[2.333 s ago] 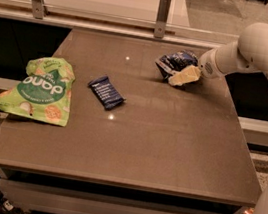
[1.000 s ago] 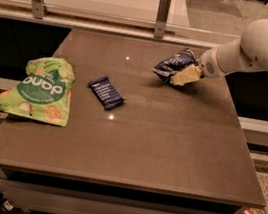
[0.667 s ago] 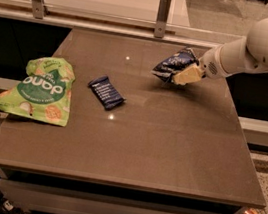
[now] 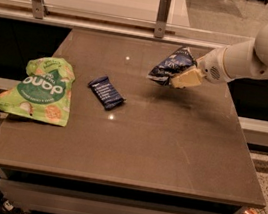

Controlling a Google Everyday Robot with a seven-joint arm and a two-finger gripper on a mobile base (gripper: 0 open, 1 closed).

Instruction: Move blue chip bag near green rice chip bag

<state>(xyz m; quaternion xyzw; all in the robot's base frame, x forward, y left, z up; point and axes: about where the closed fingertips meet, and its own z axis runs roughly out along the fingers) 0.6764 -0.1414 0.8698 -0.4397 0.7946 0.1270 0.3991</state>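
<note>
The gripper (image 4: 181, 79), at the desk's (image 4: 167, 150) far right, pinches the blue chip bag (image 4: 171, 65), lifted above the surface.

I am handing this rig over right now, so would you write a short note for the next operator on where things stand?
Gripper: at the right rear of the table, shut on the blue chip bag, which appears to be held just clear of the surface.
Green rice chip bag: lying flat at the table's left edge, far from the blue one.
Dark-blue bar wrapper: lying between the two bags, not part of the job.
Done: grasp and lift.
Left: carry the bag left, over or past the wrapper, set it down beside the green bag, and release.
</note>
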